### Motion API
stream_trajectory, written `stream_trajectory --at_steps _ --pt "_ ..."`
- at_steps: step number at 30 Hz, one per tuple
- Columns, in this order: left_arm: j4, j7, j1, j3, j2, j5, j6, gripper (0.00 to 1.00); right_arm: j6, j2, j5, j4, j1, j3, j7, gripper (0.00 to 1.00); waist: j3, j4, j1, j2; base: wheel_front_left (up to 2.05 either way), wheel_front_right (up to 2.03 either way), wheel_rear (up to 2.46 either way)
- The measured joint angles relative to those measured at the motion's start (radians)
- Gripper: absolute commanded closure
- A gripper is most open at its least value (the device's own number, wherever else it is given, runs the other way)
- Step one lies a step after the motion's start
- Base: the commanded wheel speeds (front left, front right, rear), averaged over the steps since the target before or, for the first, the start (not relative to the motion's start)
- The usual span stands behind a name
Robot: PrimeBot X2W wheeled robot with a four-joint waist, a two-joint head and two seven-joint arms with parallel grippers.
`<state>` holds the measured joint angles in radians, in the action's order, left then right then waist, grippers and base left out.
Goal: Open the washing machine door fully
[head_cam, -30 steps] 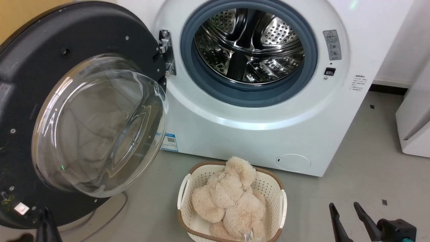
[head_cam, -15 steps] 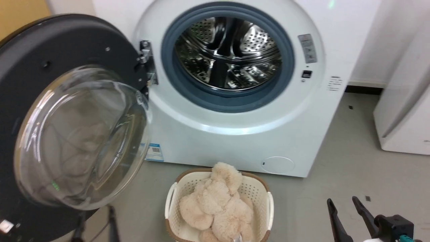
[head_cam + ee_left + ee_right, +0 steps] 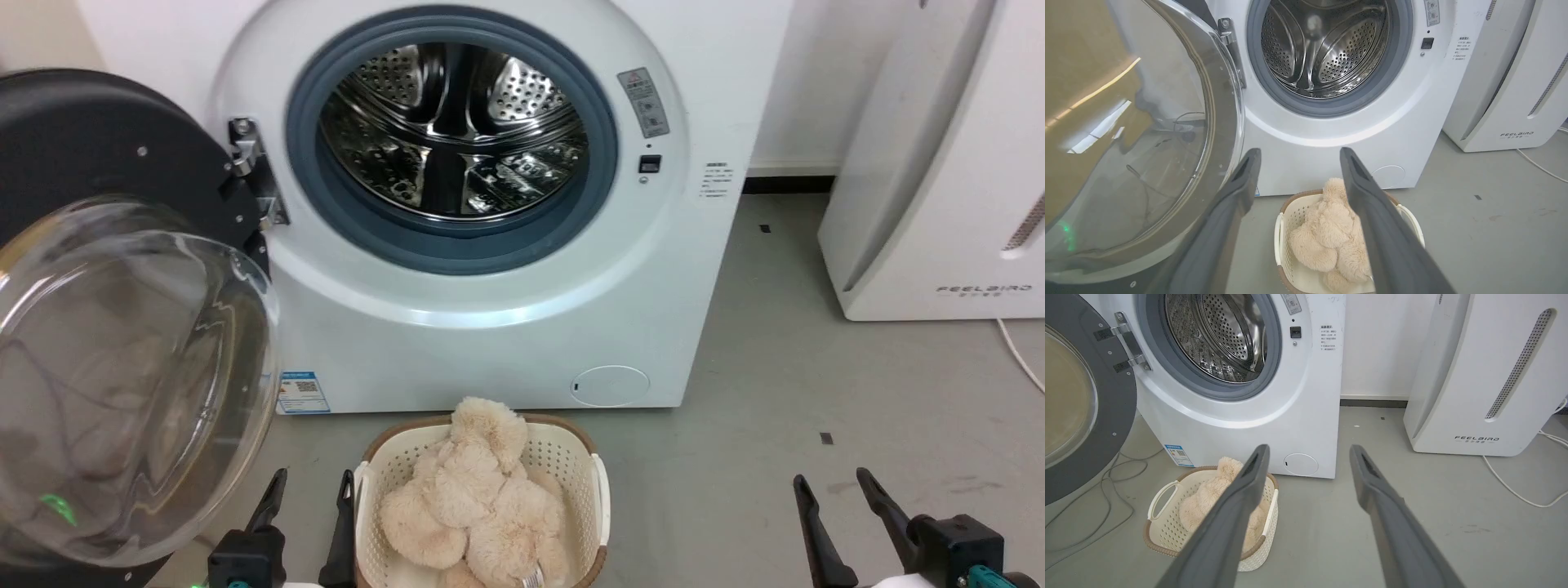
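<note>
**Door standing open, both pincers released**

The washing machine door (image 3: pixel 122 327) is hanging out to the robot's left on its metal hinge (image 3: pixel 249 171), with the clear glass bowl bulging toward the head camera. Its lower edge is running off the frame, so how far round it is swung is hard to judge. The washing machine (image 3: pixel 490 327) is showing its grey gasket (image 3: pixel 457 245) and bare steel drum (image 3: pixel 457 139).

The left pincer (image 3: pixel 315 474) is hovering low between the door's glass and a cream basket (image 3: pixel 600 490), fingers spread and gripping nothing. The right pincer (image 3: pixel 830 477) is hovering over the grey floor (image 3: pixel 775 392), well apart from the machine, likewise spread and empty.

The basket is sitting on the floor just in front of the machine, carrying a fluffy beige plush toy (image 3: pixel 473 498). A white appliance (image 3: pixel 939 163) is standing to the machine's right.
</note>
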<state>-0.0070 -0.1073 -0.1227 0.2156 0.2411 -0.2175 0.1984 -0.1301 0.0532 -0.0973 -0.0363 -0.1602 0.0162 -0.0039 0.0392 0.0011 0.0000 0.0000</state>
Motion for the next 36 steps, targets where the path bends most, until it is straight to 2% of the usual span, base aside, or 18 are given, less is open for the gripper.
stream_trajectory --at_steps 9,10,36 --pt "0.013 0.001 0.0 0.005 0.001 0.005 0.01 0.0 0.0 0.0 0.0 -0.003 -0.001 -0.013 0.002 0.0 -0.003 -0.022 0.0 0.0 0.0 0.0 0.0" --pt "0.013 0.001 0.0 0.004 0.001 0.004 0.01 1.0 0.0 0.0 0.0 -0.003 0.0 -0.013 0.002 1.0 -0.003 -0.021 0.0 0.0 0.0 0.0 0.0" --pt "0.013 0.019 0.005 -0.033 -0.035 0.036 -0.026 1.0 0.0 0.0 0.01 0.002 0.009 -0.013 0.002 1.0 -0.01 -0.017 0.0 0.0 0.0 0.0 0.0"
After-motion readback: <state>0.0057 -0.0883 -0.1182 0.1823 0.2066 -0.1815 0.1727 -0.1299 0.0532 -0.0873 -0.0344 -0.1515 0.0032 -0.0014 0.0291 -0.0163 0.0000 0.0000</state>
